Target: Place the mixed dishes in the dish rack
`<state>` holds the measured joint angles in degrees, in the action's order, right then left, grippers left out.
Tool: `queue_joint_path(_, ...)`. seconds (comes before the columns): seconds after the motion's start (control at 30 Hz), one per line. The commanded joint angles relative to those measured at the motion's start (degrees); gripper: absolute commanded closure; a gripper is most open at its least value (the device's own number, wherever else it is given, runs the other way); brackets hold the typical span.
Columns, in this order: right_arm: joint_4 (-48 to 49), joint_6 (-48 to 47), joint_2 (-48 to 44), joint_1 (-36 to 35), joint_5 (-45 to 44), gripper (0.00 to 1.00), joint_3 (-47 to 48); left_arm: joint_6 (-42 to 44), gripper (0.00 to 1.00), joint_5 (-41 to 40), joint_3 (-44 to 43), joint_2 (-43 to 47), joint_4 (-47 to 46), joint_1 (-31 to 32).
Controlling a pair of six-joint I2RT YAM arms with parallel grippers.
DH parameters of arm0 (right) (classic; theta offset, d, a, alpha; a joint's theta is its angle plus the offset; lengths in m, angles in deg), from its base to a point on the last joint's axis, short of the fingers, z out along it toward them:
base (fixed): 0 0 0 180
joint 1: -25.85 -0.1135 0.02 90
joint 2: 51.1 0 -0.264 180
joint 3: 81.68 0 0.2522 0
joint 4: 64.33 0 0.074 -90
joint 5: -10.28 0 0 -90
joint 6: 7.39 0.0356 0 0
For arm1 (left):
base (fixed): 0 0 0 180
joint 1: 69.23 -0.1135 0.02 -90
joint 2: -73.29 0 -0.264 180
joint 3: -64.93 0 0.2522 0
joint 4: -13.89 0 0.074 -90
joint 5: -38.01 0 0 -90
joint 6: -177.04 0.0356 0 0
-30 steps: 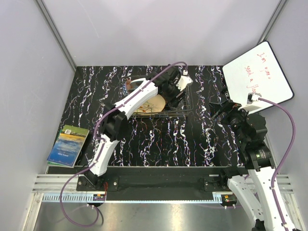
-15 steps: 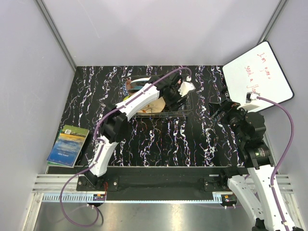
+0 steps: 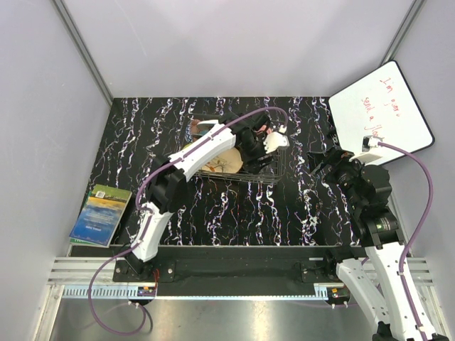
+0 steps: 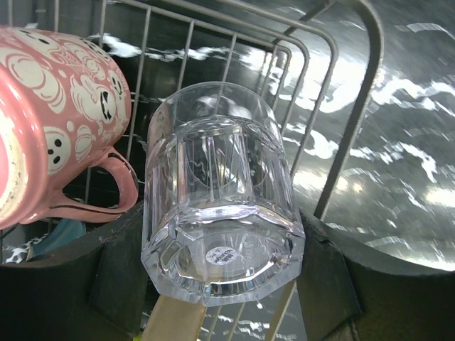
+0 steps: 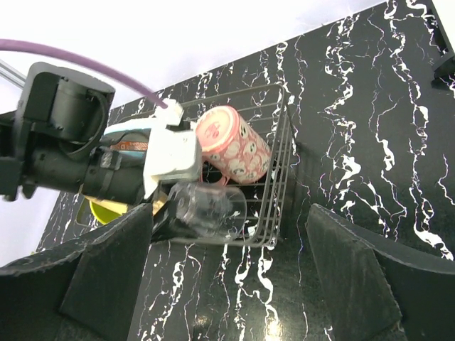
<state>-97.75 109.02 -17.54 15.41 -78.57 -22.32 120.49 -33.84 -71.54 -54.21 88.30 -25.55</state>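
My left gripper (image 4: 220, 284) is shut on the clear glass (image 4: 220, 192), which lies tilted on its side inside the dish rack (image 4: 355, 106) at its near right corner. The pink mug (image 4: 50, 106) lies beside the glass, close to it. In the right wrist view the glass (image 5: 210, 209) and mug (image 5: 231, 144) sit in the rack (image 5: 281, 177), with the lime-yellow bowl (image 5: 106, 209) at left. In the top view the left gripper (image 3: 261, 153) is over the rack (image 3: 277, 169), which holds the peach floral plate (image 3: 226, 158). My right gripper (image 3: 320, 165) is open and empty, right of the rack.
The white board with red writing (image 3: 380, 114) leans at the back right, just behind the right arm. The blue-green book (image 3: 101, 213) lies at the left table edge. Grey walls close in the table on three sides.
My left gripper has moved the glass down and toward the near right corner of the rack. The right arm has shifted only slightly.
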Motion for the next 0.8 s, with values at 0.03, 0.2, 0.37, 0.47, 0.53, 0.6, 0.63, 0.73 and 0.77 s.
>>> queue_joint_path(0.03, 1.4, 0.5, -0.3, -0.1, 1.1, 0.05, -0.6, 2.8, 1.0, 6.8, 0.5, 3.6, 12.2, 2.9)
queue_joint_path(0.2, 1.4, 0.7, -0.2, 0.0, 1.1, 0.05, -0.7, 2.8, 1.0, 3.3, -2.5, 3.1, 12.2, 3.2)
queue_joint_path(0.37, 1.5, 0.4, -0.5, -0.1, 1.0, 0.05, -0.8, 2.4, 1.0, 0.7, 0.1, 2.2, 10.5, 4.3)
queue_joint_path(0.47, 1.5, 0.2, -1.0, 0.0, 1.1, 0.05, -1.1, -0.5, 0.98, 0.3, 1.5, 2.1, 7.8, 4.5)
queue_joint_path(0.53, 1.5, 0.2, -1.1, 0.0, 1.2, 0.05, -1.4, -1.9, 0.8, -0.2, 1.7, 1.8, 6.2, 4.7)
queue_joint_path(0.6, 1.4, 0.2, -1.2, 0.0, 1.3, 0.05, -1.7, -2.9, 0.74, -0.8, 1.7, 1.7, 5.5, 4.8)
queue_joint_path(0.63, 1.4, 0.2, -1.3, 0.0, 1.3, 0.05, -1.7, -3.0, 0.68, -0.9, 1.8, 1.8, 4.9, 4.8)
queue_joint_path(0.73, 1.4, 0.0, -1.4, 0.0, 1.4, 0.05, -1.7, -3.2, 0.5, -3.0, 2.5, 1.5, 4.1, 5.2)
queue_joint_path(0.77, 1.4, 0.0, -1.4, 0.1, 1.3, 0.05, -1.6, -3.0, 0.45, -3.4, 2.7, 1.5, 4.2, 5.3)
